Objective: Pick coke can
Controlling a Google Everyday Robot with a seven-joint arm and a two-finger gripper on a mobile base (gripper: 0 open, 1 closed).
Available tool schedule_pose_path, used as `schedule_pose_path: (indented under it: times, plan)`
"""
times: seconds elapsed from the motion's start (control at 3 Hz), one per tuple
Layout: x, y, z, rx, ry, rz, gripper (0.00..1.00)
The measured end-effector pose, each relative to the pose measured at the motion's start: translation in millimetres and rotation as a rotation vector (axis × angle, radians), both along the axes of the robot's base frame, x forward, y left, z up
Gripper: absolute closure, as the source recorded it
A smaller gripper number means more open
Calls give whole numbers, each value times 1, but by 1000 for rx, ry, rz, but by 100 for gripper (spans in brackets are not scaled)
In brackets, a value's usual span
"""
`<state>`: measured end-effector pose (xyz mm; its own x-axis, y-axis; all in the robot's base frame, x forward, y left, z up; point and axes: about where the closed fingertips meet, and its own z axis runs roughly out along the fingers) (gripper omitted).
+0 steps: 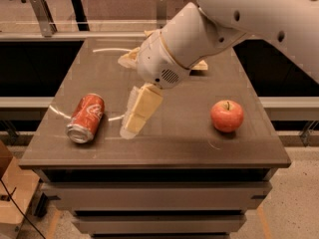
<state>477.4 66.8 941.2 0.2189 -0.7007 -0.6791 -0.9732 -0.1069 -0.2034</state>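
The coke can (86,117) is red with white script and silver ends. It lies on its side near the front left of the brown table (179,151). My gripper (130,128) hangs well above the table, a little to the right of the can and apart from it. Its cream fingers (141,108) point down and to the left. The white arm reaches in from the upper right and hides the middle back of the table.
A red apple (227,115) sits on the right side of the table. A snack bag (199,65) at the back is mostly hidden behind the arm. A thin white arc (110,50) is marked on the tabletop. A pale metal rail runs behind the table.
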Motion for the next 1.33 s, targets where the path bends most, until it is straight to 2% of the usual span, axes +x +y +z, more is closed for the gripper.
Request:
schedule_pose_path:
  times: [0.33,0.67,1.0,1.33]
  plan:
    - [1,36,-13,80,25,33,0]
    - [1,36,-12,80,25,33,0]
    - [8,36,-18,135,32,-19,0]
    - [20,49,-35,222,74,-77,0]
